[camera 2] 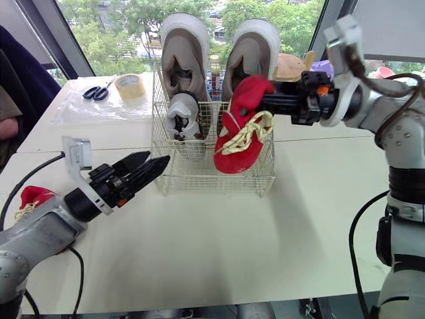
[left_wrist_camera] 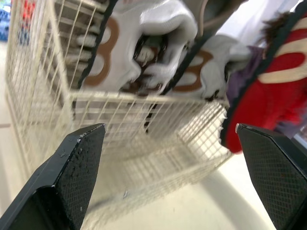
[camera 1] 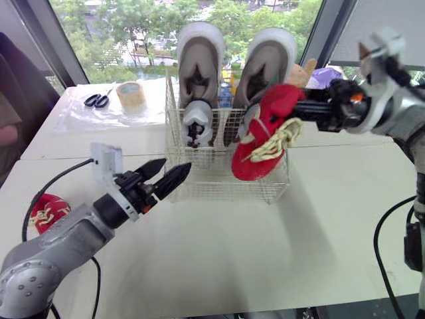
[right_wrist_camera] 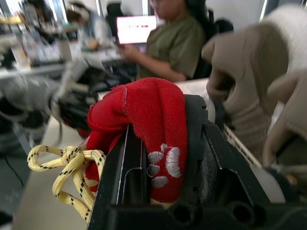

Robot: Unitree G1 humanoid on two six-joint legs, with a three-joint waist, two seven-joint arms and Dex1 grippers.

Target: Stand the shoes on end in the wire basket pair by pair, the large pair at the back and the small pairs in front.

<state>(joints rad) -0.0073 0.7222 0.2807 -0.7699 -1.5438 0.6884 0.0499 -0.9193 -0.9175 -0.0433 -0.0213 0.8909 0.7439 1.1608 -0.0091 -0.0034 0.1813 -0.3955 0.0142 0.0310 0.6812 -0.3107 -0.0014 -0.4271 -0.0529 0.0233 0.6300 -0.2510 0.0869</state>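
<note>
Over the front right part of the white wire basket, which stands on the white table, a small red fabric shoe with yellow laces hangs from the right gripper. Its two black fingers are clamped on the heel collar. The shoe's long axis runs steeply down from the fingers, heel up and toe low, leaning a little towards the robot's left. The spot it needs lies just below and slightly behind the toe, in front of the small grey-and-white pair already on end in the middle row. The pair of large grey-beige shoes stands upright behind both. I judge the next move to be a short lowering by the right arm, with the toe led inside the front wall. The red shoe covers the mesh in both head views, so I cannot tell whether the toe is already inside the rim or in front of it. The left gripper hovers empty with its fingers spread, close to the basket's front left corner. A second red shoe lies on the table beside the left arm, partly cut off by it.
</note>
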